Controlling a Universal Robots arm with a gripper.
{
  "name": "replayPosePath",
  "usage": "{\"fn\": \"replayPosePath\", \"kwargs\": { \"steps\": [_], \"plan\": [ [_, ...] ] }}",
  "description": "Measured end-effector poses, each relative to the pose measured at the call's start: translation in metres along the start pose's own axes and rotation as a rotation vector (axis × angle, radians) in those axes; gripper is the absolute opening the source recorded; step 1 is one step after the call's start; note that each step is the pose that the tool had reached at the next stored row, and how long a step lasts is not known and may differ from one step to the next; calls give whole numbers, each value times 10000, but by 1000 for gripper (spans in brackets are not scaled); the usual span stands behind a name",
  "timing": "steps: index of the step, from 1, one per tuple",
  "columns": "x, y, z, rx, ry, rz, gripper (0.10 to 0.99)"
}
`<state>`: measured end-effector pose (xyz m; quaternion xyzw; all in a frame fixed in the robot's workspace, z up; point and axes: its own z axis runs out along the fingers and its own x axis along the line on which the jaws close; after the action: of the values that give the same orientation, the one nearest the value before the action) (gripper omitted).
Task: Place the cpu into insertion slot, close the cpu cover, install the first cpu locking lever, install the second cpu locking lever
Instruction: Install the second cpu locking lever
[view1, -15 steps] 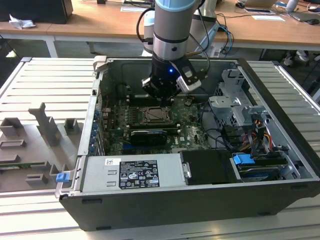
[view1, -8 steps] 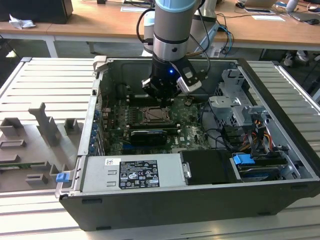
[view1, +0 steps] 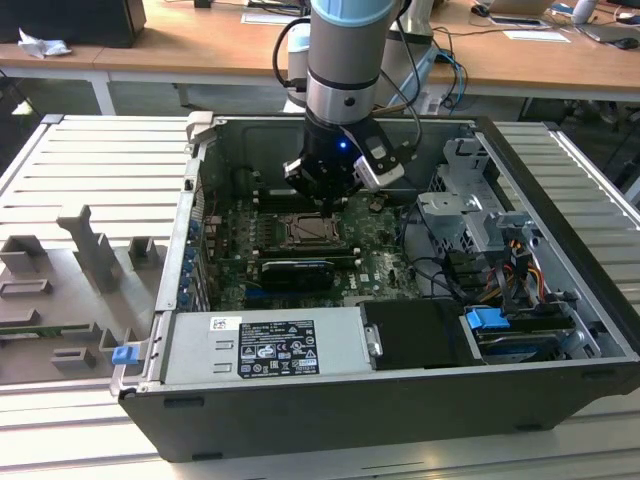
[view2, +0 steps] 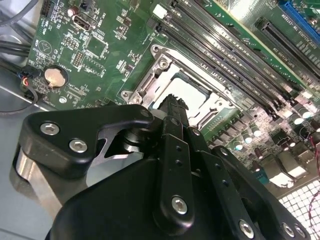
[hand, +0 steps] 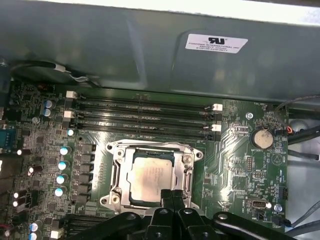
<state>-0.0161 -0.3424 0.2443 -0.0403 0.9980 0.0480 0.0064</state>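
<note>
The cpu (hand: 149, 181) lies flat in the insertion slot (hand: 118, 186) of the green motherboard (hand: 235, 165), its pale face showing. The cpu cover (hand: 150, 148), a silver frame, lies flat around it with the chip visible through its window. My gripper (hand: 173, 194) hangs just above the socket's edge, its two black fingers pressed together with nothing between them. In the second wrist view the fingertips (view2: 172, 101) hide part of the cpu (view2: 192, 92) and the cover (view2: 162, 65). In the exterior view the gripper (view1: 322, 200) hovers over the socket (view1: 302, 232) inside the open case.
Long memory slots (hand: 145, 112) run beside the socket, and a coin battery (hand: 262, 138) sits nearby. The case wall (hand: 150, 50) rises behind the board. A power supply (view1: 265, 345), a drive cage (view1: 470, 220) and cables (view1: 440, 270) crowd the case. A grey fixture tray (view1: 70, 270) lies outside.
</note>
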Motion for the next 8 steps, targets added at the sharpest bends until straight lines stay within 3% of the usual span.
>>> {"fn": "replayPosePath", "kwargs": {
  "steps": [5,8],
  "plan": [
    [2,-24,-2,-1,-1,0,106],
    [1,-20,-62,-1,2,0,106]
  ]
}}
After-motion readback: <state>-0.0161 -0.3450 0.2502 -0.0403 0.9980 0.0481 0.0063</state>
